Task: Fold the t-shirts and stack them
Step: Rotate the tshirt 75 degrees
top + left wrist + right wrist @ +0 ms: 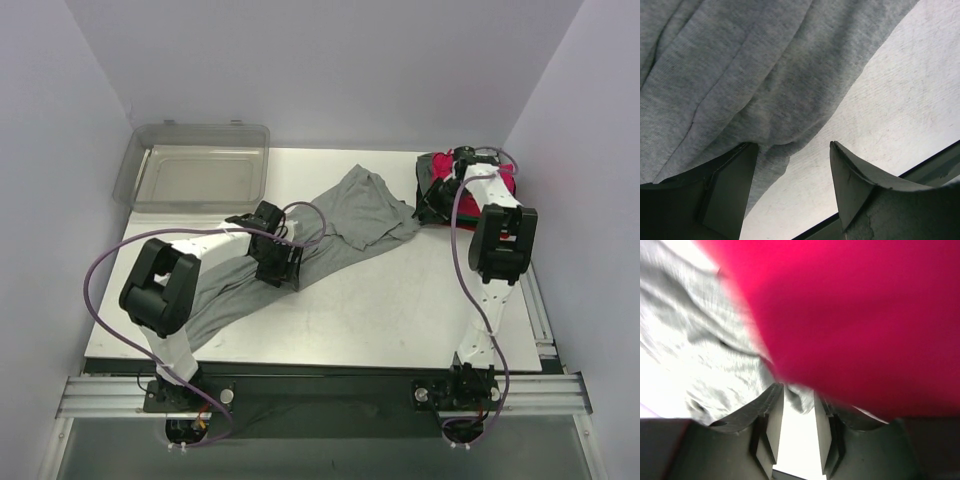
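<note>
A large heather-grey t-shirt [350,215] lies crumpled in a diagonal band across the table. My left gripper [278,268] hovers low over its middle. In the left wrist view the left gripper [794,145] is open; the grey t-shirt [740,75] fills the upper left and its edge lies against the left fingertip [747,155]. A pile of folded t-shirts with a pink-red one [488,172] on top sits at the back right. My right gripper [434,203] is at the pile's left side. In the right wrist view, which is blurred, the right gripper [798,390] has its jaws a narrow gap apart, with grey cloth [715,355] at the tips and the pink-red shirt [855,315] above.
A clear plastic bin [195,170] stands at the back left corner of the white table [400,300]. Walls close in the left, back and right sides. A metal rail [320,392] runs along the near edge by the arm bases.
</note>
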